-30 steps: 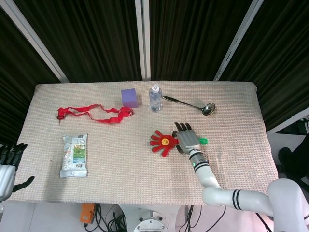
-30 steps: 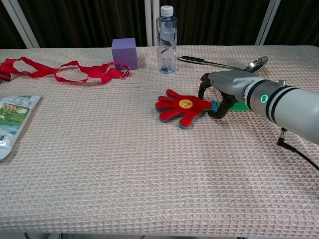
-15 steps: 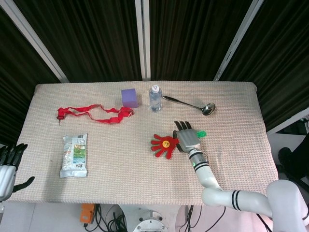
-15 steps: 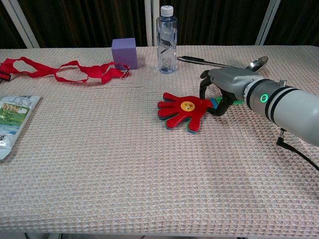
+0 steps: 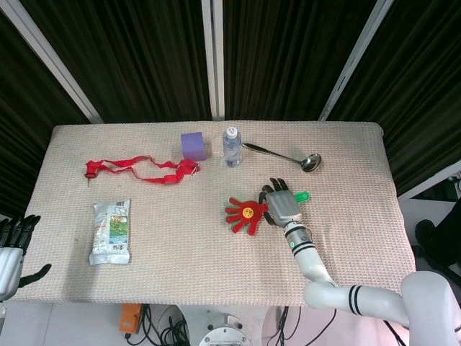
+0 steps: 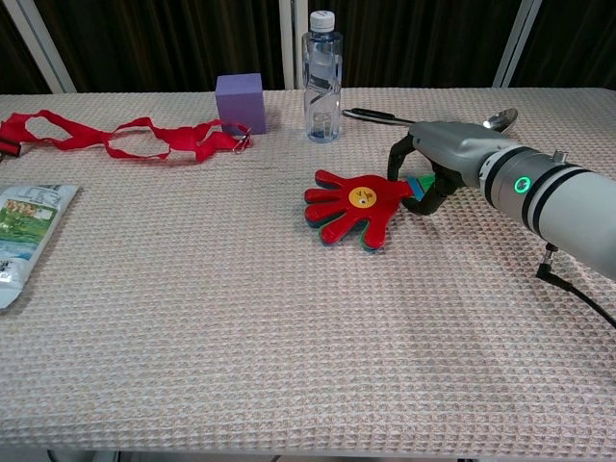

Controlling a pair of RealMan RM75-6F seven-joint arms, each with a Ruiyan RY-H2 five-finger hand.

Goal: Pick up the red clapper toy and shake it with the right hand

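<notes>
The red clapper toy, shaped like a hand with a yellow face button, lies near the table's middle right with its fingers fanned left. Its green handle end pokes out past my right hand. My right hand curls over the handle and grips it, and the toy's palm looks tilted up a little off the cloth. My left hand hangs open off the table's near left corner, holding nothing.
A purple cube, a clear water bottle and a metal ladle line the far side. A red ribbon lies far left. A snack packet rests near the left edge on the woven cloth.
My right hand has closed around the handle and risen slightly. The toy has swung with it, its fingers now pointing more left and toward me.
</notes>
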